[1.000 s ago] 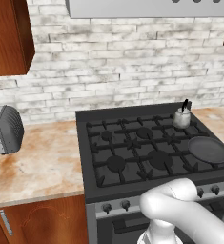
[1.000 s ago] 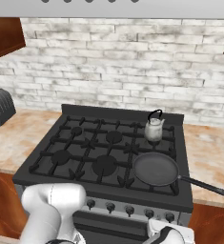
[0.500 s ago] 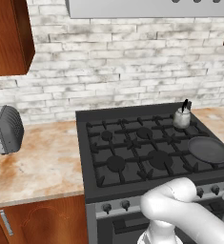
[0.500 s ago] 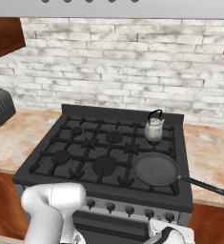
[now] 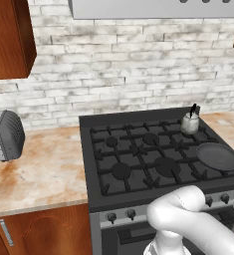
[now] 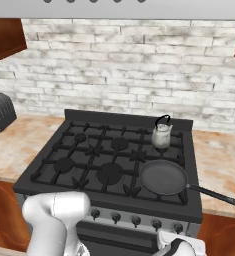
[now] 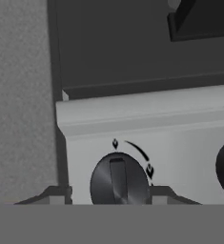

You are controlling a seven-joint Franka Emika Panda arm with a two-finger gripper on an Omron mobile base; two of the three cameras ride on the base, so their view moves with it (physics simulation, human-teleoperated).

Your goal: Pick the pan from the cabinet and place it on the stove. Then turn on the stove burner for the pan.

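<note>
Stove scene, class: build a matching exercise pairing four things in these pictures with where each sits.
Things:
1. pan
2. kettle
3. toaster
4. knob

Places:
A. counter left of the stove
B. rear right grate
C. between the gripper fingertips, on the front panel
D. front right burner, handle pointing right

Pairs: 1-D, 2-B, 3-A, 4-C

A whitewashed brick wall (image 5: 133,74) runs behind a mottled tan stone counter (image 5: 44,167). A grey range hood (image 5: 153,7) hangs along the top. A silver toaster (image 5: 4,135) sits at the counter's left edge, above reddish-brown base cabinets (image 5: 44,231).
</note>
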